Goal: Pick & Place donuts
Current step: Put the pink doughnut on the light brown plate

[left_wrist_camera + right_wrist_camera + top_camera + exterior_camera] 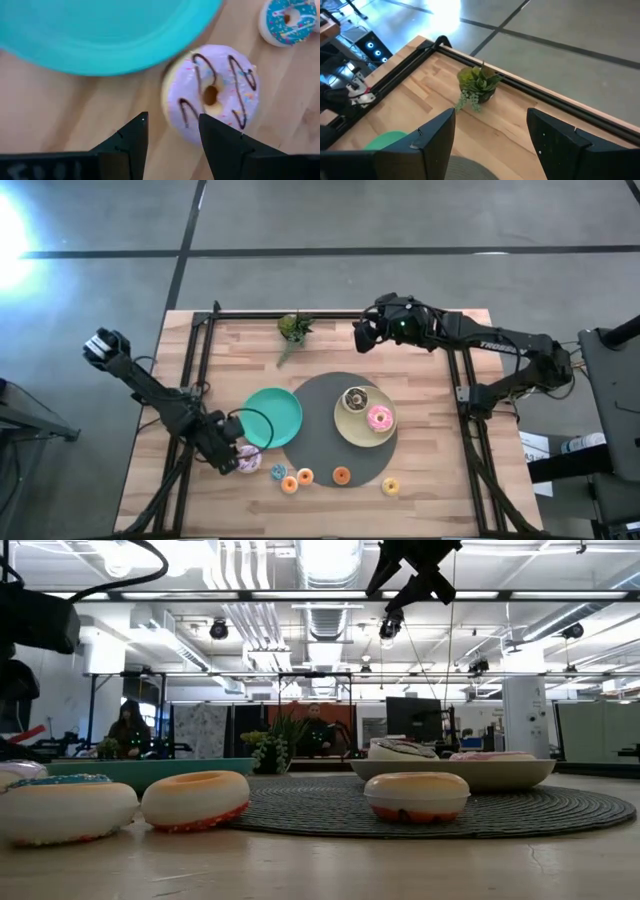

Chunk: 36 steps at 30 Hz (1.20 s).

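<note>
The lilac donut (212, 92), drizzled with brown lines, lies flat on the wood beside the teal plate (100, 30). My left gripper (172, 132) is open just short of it, and one finger (220, 142) overlaps its near edge (200, 135). In the high view my left gripper (228, 452) sits at the lilac donut (249, 460). The pink donut (380, 418) and the brown-and-white donut (355, 398) lie on the pale-yellow plate (350, 430). Several tiny donuts (305, 477) lie along the near side. My right gripper (365, 335) is open, raised over the far side. My left gripper comes at the lilac donut slanting down from the table's left. One finger stands over the donut's near edge while the other stands beside it over bare wood. Whether the finger touches the donut I cannot tell.
A grey round mat (320, 395) lies under the pale-yellow plate. A little green plant (477, 85) stands near the far edge, to the left of my right gripper (490, 140). A blue tiny donut (287, 20) lies close beyond the lilac one. Black frame rails (195, 370) run along the table's sides.
</note>
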Motion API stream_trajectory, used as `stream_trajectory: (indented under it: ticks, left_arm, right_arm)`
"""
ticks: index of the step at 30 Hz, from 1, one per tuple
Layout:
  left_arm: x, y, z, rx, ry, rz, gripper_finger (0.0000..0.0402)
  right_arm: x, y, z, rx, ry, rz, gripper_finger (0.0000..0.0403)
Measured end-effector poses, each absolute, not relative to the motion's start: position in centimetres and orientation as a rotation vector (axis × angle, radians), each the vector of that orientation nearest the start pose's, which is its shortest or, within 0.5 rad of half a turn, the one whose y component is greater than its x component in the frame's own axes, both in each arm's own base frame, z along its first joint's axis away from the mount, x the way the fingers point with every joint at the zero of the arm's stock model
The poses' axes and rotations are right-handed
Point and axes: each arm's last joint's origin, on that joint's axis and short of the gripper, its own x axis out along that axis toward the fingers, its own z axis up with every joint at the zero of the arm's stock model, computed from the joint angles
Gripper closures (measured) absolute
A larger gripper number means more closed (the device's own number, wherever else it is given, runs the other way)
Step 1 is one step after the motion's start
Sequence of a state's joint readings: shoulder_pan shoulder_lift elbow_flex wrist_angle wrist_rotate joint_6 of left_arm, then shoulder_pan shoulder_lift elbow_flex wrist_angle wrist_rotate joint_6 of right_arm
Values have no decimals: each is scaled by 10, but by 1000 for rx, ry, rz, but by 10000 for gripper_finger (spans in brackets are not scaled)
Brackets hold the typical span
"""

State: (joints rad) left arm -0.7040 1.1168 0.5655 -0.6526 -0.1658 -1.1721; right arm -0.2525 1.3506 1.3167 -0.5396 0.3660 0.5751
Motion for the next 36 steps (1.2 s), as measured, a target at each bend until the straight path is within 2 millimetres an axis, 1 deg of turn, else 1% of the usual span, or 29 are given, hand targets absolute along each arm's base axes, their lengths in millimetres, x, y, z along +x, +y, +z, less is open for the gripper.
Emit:
stream_trajectory:
  ticks: [11, 14, 18, 23, 25, 28, 30, 33, 36]
  left_arm:
    - [150, -121, 156, -502, 1212, 262, 253]
    - [152, -123, 152, -511, 1218, 276, 262]
    - [155, -125, 149, -519, 1224, 266, 302]
    - [155, -126, 150, -510, 1240, 226, 383]
    - [155, -127, 150, -517, 1245, 222, 393]
    - [153, -127, 155, -565, 1255, 203, 398]
    - [153, -129, 164, -600, 1244, 162, 399]
    - [152, -130, 183, -642, 1183, 117, 400]
    - [148, -125, 194, -644, 1157, 153, 400]
  right_arm:
    - [274, -91, 361, 515, 386, -782, 165]
    - [274, -92, 361, 516, 386, -786, 165]
    - [274, -92, 361, 520, 384, -787, 165]
    - [274, -92, 361, 521, 384, -787, 165]
    - [274, -92, 361, 525, 383, -788, 165]
    - [274, -92, 361, 534, 379, -790, 165]
    - [274, -92, 361, 534, 379, -790, 165]
    - [274, -92, 361, 533, 380, -790, 165]
    - [274, -92, 361, 522, 384, -787, 165]
